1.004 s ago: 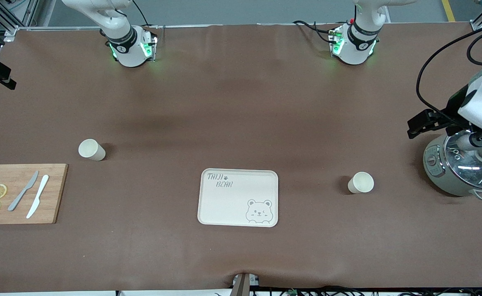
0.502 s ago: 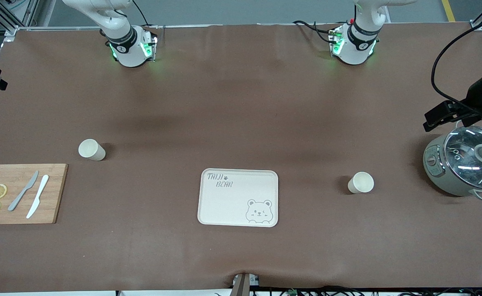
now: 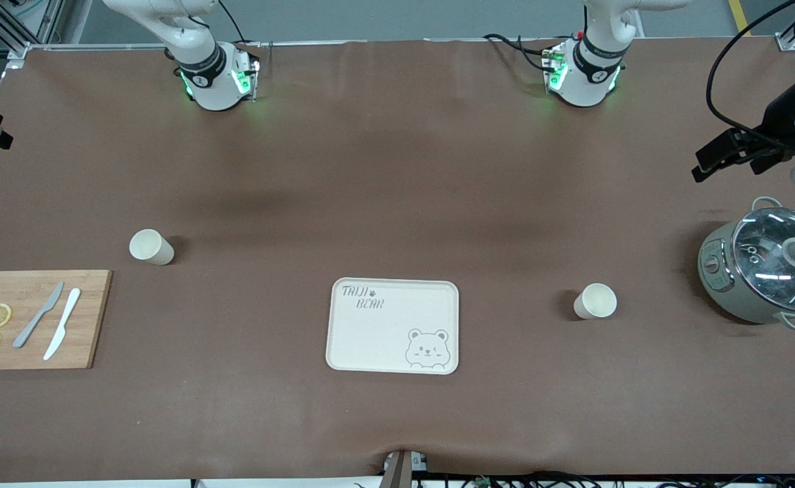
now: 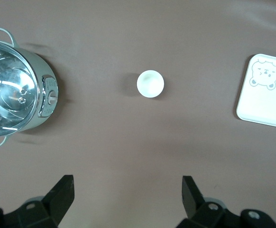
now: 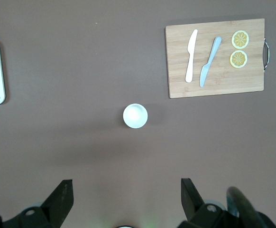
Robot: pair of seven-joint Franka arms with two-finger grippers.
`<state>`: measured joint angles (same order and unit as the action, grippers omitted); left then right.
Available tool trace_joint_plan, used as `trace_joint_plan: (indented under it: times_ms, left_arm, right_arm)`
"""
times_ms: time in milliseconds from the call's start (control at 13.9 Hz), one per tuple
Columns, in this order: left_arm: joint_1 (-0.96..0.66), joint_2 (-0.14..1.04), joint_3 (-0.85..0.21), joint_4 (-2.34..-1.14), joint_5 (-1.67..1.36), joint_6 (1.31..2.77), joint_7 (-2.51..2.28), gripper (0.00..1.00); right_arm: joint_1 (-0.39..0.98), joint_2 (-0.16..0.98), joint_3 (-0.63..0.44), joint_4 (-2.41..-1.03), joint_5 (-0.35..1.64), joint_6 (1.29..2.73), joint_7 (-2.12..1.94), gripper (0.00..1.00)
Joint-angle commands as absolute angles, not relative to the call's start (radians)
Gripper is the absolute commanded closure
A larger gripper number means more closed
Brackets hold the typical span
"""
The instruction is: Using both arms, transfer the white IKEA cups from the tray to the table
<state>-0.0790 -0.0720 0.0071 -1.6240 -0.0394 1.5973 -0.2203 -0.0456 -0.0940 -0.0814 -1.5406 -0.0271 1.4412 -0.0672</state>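
A cutting board (image 3: 34, 318) is seen at the right arm's end of the bench (image 3: 397, 169), with one cup (image 3: 150, 247) upright beside it, a little farther from the front camera. The tray (image 3: 393, 325) lies mid-bench, and the other cup (image 3: 595, 301) stands between it and the pot (image 3: 766, 268). Both end effectors, right (image 5: 124, 199) and left (image 4: 128, 197), are held high with fingers spread, each over bare bench near its cup.

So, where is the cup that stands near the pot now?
The cup stands upright on the table between the bear tray and the pot, toward the left arm's end.
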Motion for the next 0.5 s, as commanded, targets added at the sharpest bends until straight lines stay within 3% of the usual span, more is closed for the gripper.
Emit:
trace_joint_plan:
  times_ms: [0, 430]
  left_arm:
    - [-0.100, -0.104, 0.017, -1.663, -0.055, 1.628, -0.218, 0.00]
    - [-0.104, -0.051, -0.029, -1.588, 0.026, 1.624, -0.221, 0.00]
  right_arm:
    - [-0.048, -0.084, -0.071, -1.517, -0.034, 1.436, -0.055, 0.00]
    - [-0.052, -0.084, -0.071, -1.520, -0.034, 1.434, -0.055, 0.00]
